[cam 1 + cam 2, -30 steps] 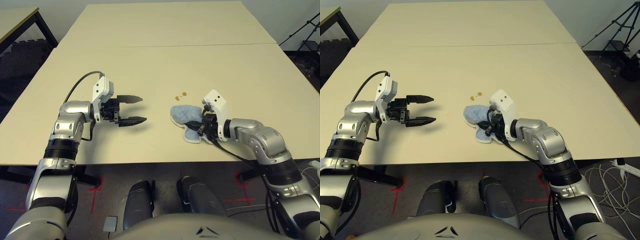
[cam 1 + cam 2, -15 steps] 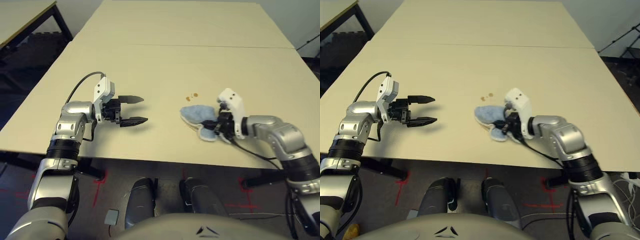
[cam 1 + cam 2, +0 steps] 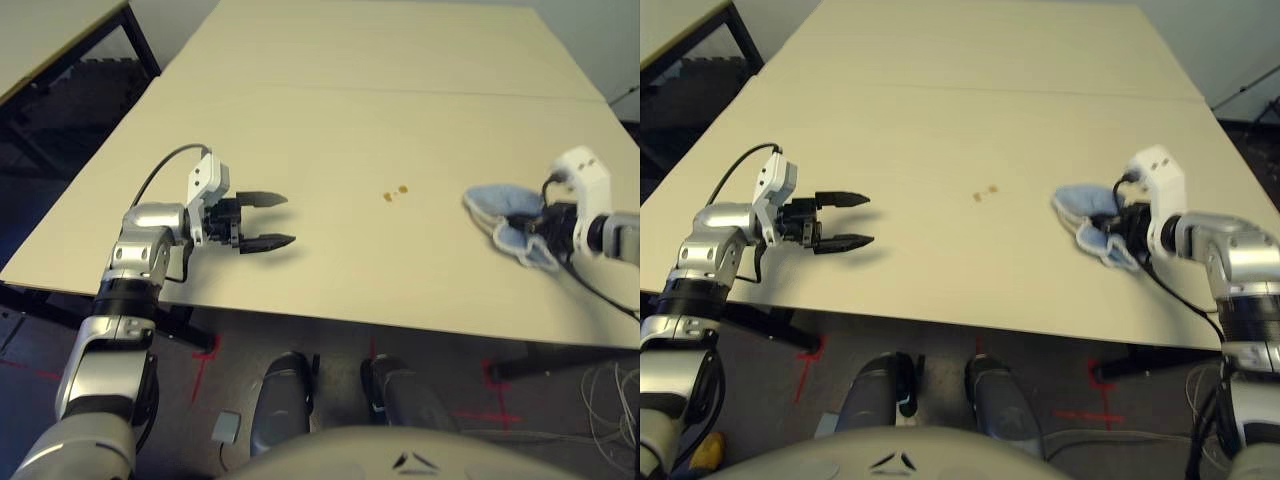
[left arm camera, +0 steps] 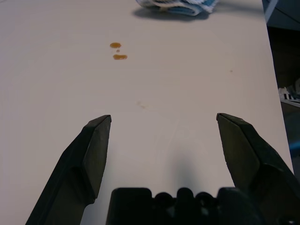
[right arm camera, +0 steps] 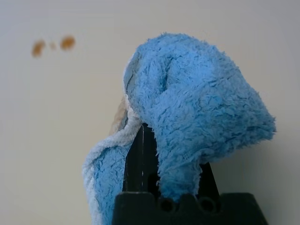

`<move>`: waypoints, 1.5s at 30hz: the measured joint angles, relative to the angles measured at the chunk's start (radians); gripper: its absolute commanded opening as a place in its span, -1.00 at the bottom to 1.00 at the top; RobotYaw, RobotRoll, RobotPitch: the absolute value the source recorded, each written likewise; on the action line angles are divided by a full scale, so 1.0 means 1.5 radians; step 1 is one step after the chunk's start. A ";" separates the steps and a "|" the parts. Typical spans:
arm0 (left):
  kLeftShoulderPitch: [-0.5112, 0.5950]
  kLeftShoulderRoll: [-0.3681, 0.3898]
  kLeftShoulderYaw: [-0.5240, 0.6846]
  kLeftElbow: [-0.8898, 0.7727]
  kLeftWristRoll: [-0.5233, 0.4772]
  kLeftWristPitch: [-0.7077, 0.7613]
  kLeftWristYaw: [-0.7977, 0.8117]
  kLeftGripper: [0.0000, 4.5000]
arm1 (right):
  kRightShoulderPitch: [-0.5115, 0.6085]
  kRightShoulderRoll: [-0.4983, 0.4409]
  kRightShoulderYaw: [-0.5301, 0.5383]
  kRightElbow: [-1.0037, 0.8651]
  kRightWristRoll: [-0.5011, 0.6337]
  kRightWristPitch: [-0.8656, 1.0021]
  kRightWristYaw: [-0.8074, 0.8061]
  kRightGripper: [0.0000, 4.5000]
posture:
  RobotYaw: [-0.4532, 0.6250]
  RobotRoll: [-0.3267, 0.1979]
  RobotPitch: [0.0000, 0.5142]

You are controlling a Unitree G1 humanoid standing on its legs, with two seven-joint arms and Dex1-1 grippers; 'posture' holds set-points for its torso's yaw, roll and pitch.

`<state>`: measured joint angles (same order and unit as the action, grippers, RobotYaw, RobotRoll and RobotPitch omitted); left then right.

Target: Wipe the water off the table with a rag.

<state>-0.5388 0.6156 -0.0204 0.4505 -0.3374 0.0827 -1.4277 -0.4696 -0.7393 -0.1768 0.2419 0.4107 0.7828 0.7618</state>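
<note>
The right tool [image 3: 1127, 228] is gripping the rag [image 3: 1087, 213], fingers closed on a fold of it near the desk's [image 3: 330, 130] right front part. The cloth is bunching up over the fingers and hanging down a bit, and I cannot tell if it is touching the surface. The water [image 3: 395, 191] is sitting as two small amber spots, w/ a tiny speck between them, near the middle of the desk, well apart from the rag, and between the two arms. The left tool [image 3: 262, 220] is hovering over the left side w/ fingers wide open, holding nothing, also apart from the spots.

My judgement: the wiping is not yet done, spots are looking untouched. For doing the step well, the right arm is needing to bring the rag across toward the robot's left until it is over the spots, then press down so the flat terry part, not only the stitched edge, is meeting the desk. One slow pass through both spots, maybe a return pass. Risk: the rag is bunched, so contact area is small and could miss one spot or only smear it. Left tool should be keeping clear of the path.
</note>
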 measured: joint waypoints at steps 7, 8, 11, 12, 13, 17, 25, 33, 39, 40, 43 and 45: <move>-0.010 -0.003 -0.001 0.020 0.004 -0.006 -0.005 1.00 | -0.040 0.109 0.009 0.010 -0.011 -0.035 -0.060 -0.97 | -0.65 0.25 -0.55; -0.011 -0.003 -0.001 0.022 0.004 -0.007 -0.006 1.00 | -0.048 0.116 0.012 0.020 -0.018 -0.045 -0.067 -0.97 | -0.65 0.25 -0.55; -0.014 -0.003 -0.002 0.025 0.006 -0.009 -0.007 1.00 | -0.079 0.147 0.033 0.065 -0.052 -0.086 -0.098 -0.97 | -0.65 0.25 -0.55; -0.015 -0.003 -0.002 0.025 0.007 -0.010 -0.008 1.00 | -0.091 0.160 0.044 0.086 -0.068 -0.102 -0.106 -0.97 | -0.64 0.25 -0.56; -0.017 -0.003 -0.002 0.025 0.007 -0.011 -0.009 1.00 | -0.101 0.168 0.059 0.106 -0.083 -0.117 -0.114 -0.97 | -0.64 0.25 -0.55; -0.018 -0.002 -0.003 0.026 0.008 -0.011 -0.014 1.00 | -0.125 0.190 0.086 0.165 -0.124 -0.158 -0.121 -0.97 | -0.62 0.25 -0.56; -0.018 -0.001 -0.003 0.026 0.009 -0.011 -0.017 1.00 | -0.140 0.249 0.138 0.176 -0.166 -0.181 -0.105 -0.97 | -0.61 0.25 -0.55; -0.018 -0.001 -0.003 0.024 0.010 -0.011 -0.017 1.00 | -0.106 0.324 0.194 0.077 -0.170 -0.138 -0.073 -0.97 | -0.60 0.25 -0.55; -0.016 -0.001 -0.003 0.024 0.010 -0.011 -0.017 1.00 | -0.090 0.351 0.222 0.027 -0.170 -0.106 -0.057 -0.97 | -0.60 0.25 -0.55; -0.016 -0.001 -0.003 0.024 0.010 -0.011 -0.017 1.00 | -0.089 0.351 0.225 0.024 -0.170 -0.103 -0.055 -0.97 | -0.60 0.25 -0.55; -0.015 -0.002 -0.003 0.024 0.010 -0.011 -0.017 1.00 | -0.090 0.347 0.227 0.024 -0.170 -0.103 -0.053 -0.97 | -0.60 0.25 -0.56; -0.015 -0.002 -0.003 0.023 0.010 -0.011 -0.016 1.00 | -0.095 0.337 0.228 0.029 -0.172 -0.105 -0.052 -0.97 | -0.60 0.25 -0.56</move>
<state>-0.5609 0.6119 -0.0247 0.4856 -0.3228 0.0661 -1.4519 -0.6115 -0.2334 0.1652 0.2854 0.1522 0.6259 0.6838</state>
